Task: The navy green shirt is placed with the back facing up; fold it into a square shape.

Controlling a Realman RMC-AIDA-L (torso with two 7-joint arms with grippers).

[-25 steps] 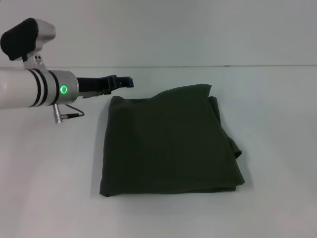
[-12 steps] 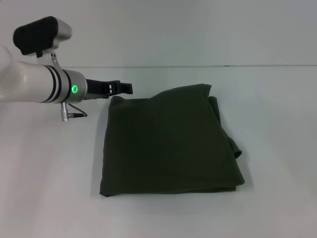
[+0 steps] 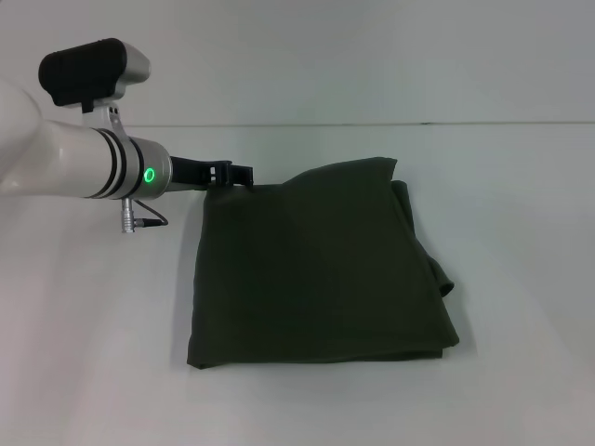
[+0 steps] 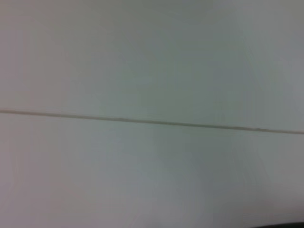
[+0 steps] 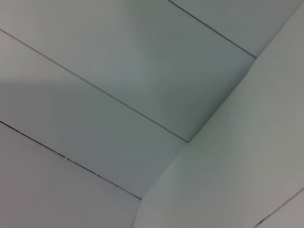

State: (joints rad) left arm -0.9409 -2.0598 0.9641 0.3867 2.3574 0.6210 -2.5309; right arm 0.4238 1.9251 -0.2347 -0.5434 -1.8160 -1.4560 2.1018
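The navy green shirt (image 3: 316, 269) lies folded into a rough square on the white table, plain side up, with a loose fold bulging along its right edge. My left gripper (image 3: 237, 174) reaches in from the left and sits just over the shirt's far left corner. Whether it touches the cloth does not show. The left wrist view holds only a pale surface with a thin seam line. The right gripper is out of view; its wrist camera shows only pale panels.
The white table (image 3: 84, 325) spreads wide on every side of the shirt. Its far edge meets a pale wall (image 3: 372, 56) behind. The left arm's white forearm (image 3: 65, 167) hangs above the table's left part.
The left arm has swung rightward and slightly down, bringing its gripper from beside the shirt's far left corner to just over that corner. The shirt has not shifted.
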